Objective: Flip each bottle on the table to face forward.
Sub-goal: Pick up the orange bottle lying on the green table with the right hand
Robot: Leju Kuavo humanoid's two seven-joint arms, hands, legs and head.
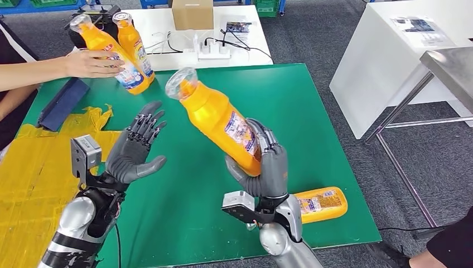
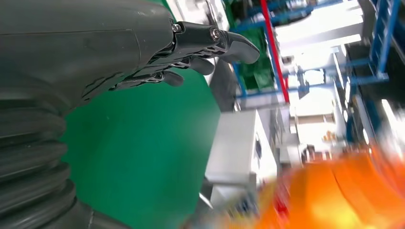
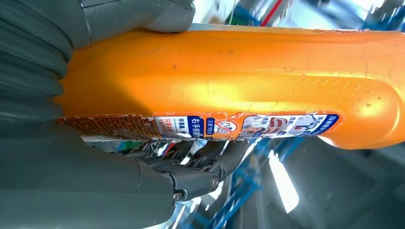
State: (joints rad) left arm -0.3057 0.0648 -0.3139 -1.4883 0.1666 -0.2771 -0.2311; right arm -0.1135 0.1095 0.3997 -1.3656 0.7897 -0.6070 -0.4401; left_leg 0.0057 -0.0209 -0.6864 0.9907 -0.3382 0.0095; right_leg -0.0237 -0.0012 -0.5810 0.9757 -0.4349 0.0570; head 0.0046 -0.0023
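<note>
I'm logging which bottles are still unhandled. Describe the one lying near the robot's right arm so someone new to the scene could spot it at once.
Start at the green table and go to its near edge beside the robot's right hand. There the lying bottle rests flat on its side, orange with a label. Unlike the bottle the right hand holds up tilted, or the two bottles under a person's hand at the far corner, nothing touches it.

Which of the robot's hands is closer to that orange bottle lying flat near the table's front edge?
The right. The right hand, gripping a tilted bottle, is up just beside the lying bottle. The left hand, with its fingers spread, is farther off across the green mat.
</note>
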